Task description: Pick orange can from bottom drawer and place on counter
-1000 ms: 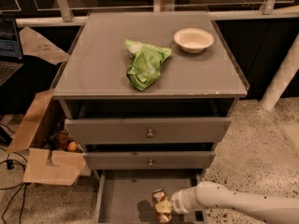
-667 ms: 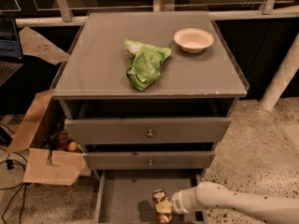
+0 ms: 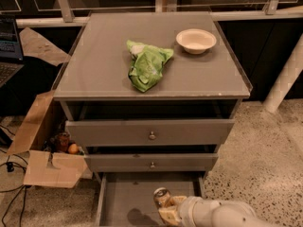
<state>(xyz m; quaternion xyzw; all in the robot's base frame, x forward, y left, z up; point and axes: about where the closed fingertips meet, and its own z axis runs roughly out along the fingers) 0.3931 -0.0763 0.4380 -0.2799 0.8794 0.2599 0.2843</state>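
Note:
The orange can (image 3: 162,196) is held tilted above the floor of the open bottom drawer (image 3: 124,198), its silver top showing. My gripper (image 3: 166,207) reaches in from the lower right on a white arm, with its pale fingers (image 3: 170,213) around the can. The can seems lifted slightly off the drawer floor, with a shadow to its left. The counter (image 3: 104,65) is the broad grey top of the cabinet above.
A green bag (image 3: 147,64) lies mid-counter and a white bowl (image 3: 196,40) sits at its back right. Two upper drawers with knobs (image 3: 151,135) are partly pulled out. An open cardboard box (image 3: 47,155) stands left of the cabinet. A white pole (image 3: 284,79) stands at right.
The can and gripper have risen slightly and moved a little left within the bottom drawer.

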